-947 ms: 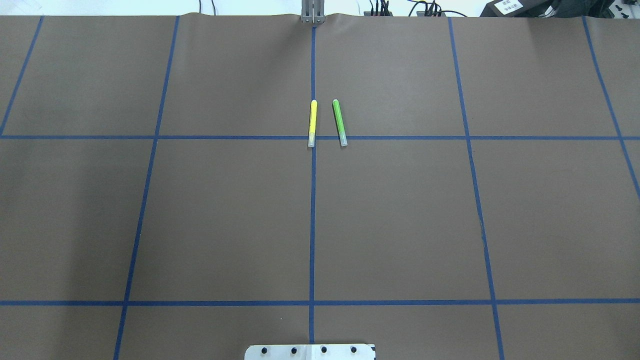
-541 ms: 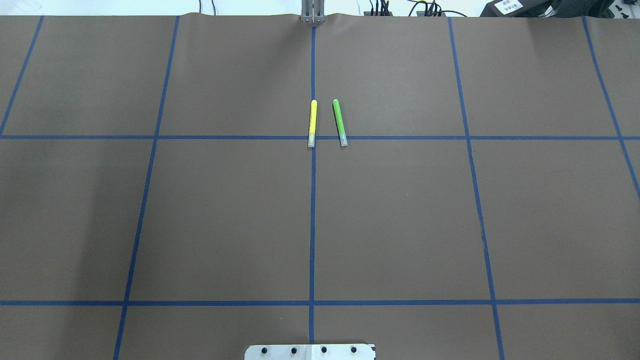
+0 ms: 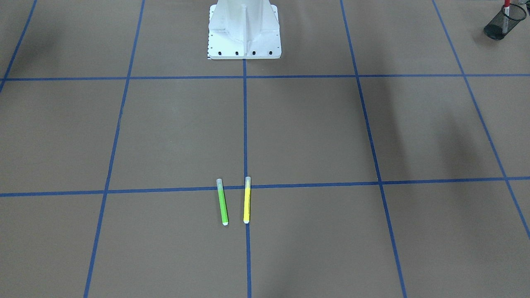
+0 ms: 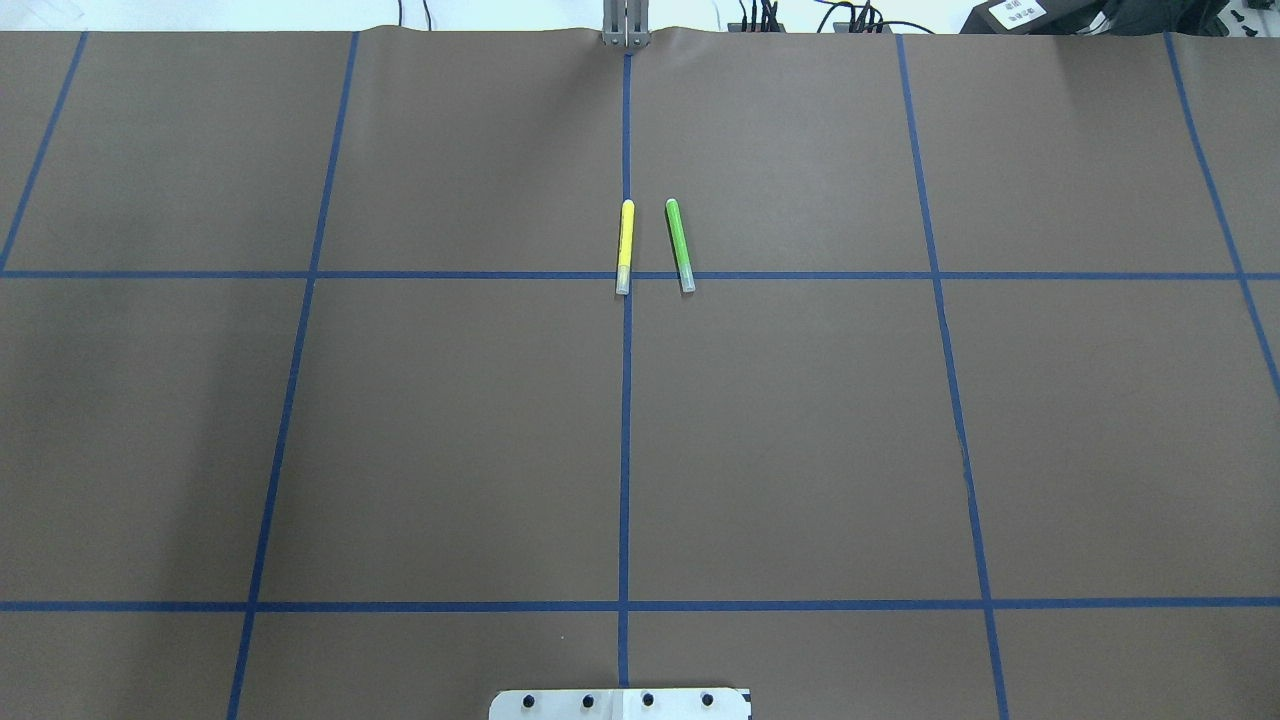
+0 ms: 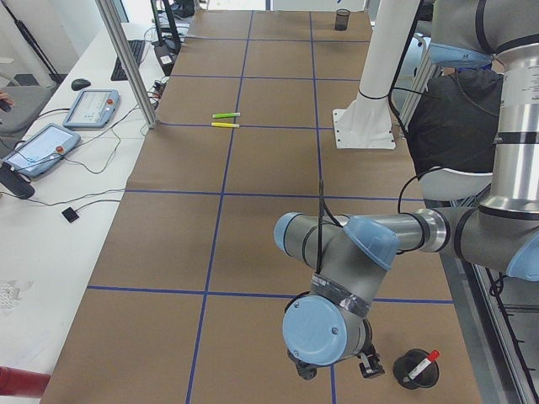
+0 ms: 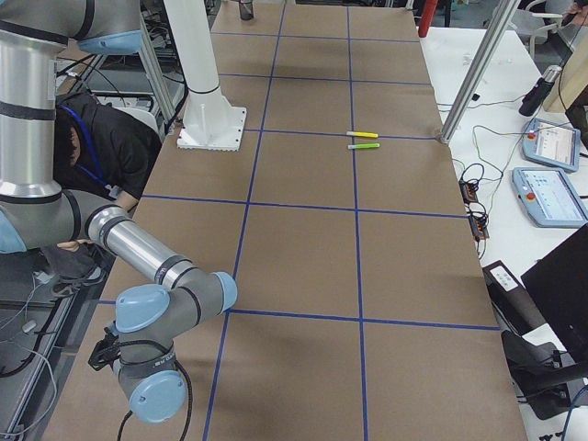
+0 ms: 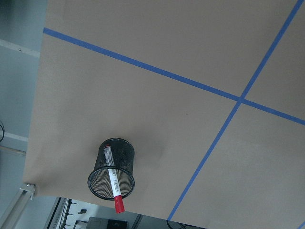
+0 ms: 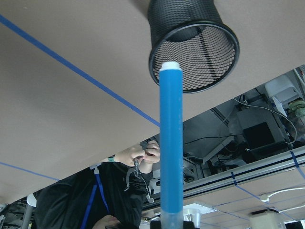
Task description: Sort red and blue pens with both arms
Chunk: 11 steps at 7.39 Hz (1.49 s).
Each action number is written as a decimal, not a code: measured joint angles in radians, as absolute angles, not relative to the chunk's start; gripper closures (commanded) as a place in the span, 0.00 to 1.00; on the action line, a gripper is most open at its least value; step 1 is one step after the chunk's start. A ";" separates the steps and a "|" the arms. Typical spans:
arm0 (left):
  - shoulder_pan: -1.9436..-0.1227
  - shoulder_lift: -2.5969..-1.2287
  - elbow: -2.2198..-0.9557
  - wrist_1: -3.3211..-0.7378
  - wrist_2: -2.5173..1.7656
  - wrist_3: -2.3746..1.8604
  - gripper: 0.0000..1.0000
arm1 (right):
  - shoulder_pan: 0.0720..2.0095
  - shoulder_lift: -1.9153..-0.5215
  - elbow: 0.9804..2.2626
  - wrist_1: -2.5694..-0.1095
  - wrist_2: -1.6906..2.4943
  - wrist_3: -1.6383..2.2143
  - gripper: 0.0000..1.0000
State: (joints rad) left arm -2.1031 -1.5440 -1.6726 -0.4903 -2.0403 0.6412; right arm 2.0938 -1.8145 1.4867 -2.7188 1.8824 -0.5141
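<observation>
The red pen [image 7: 113, 177] stands in a black mesh cup [image 7: 111, 169] by the table corner, seen from above in the left wrist view. In the exterior left view my left gripper [image 5: 333, 370] hangs beside that cup [image 5: 415, 369]; I cannot tell whether it is open or shut. The blue pen [image 8: 171, 143] rises from the bottom of the right wrist view, held off the table by my right gripper, whose fingers are out of frame. Its tip points at a second mesh cup [image 8: 193, 47]. The right arm [image 6: 156, 312] is low at the table's near end.
A yellow marker [image 4: 625, 246] and a green marker [image 4: 680, 245] lie side by side at the table's middle, on the blue tape grid. The white pedestal [image 3: 244, 31] stands at the robot's side. A person in dark clothes sits behind the robot [image 6: 87, 138].
</observation>
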 measured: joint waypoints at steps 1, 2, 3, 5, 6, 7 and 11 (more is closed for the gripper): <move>-2.103 -1.543 -1.691 -0.475 -2.041 0.641 0.00 | 2.094 -1.816 1.451 -2.684 1.876 -0.519 1.00; -2.103 -1.542 -1.699 -0.469 -2.041 0.642 0.00 | 2.092 -1.815 1.419 -2.652 1.874 -0.518 1.00; -2.103 -1.542 -1.701 -0.468 -2.042 0.643 0.00 | 2.091 -1.813 1.397 -2.632 1.876 -0.516 1.00; -2.103 -1.542 -1.702 -0.474 -2.042 0.646 0.00 | 2.090 -1.812 1.384 -2.619 1.880 -0.517 1.00; -2.103 -1.542 -1.702 -0.476 -2.042 0.647 0.00 | 2.089 -1.814 1.379 -2.619 1.880 -0.521 1.00; -2.103 -1.540 -1.702 -0.476 -2.042 0.647 0.00 | 2.089 -1.815 1.370 -2.619 1.882 -0.523 1.00; -2.103 -1.535 -1.700 -0.477 -2.042 0.648 0.00 | 2.089 -1.816 1.329 -2.624 1.887 -0.527 1.00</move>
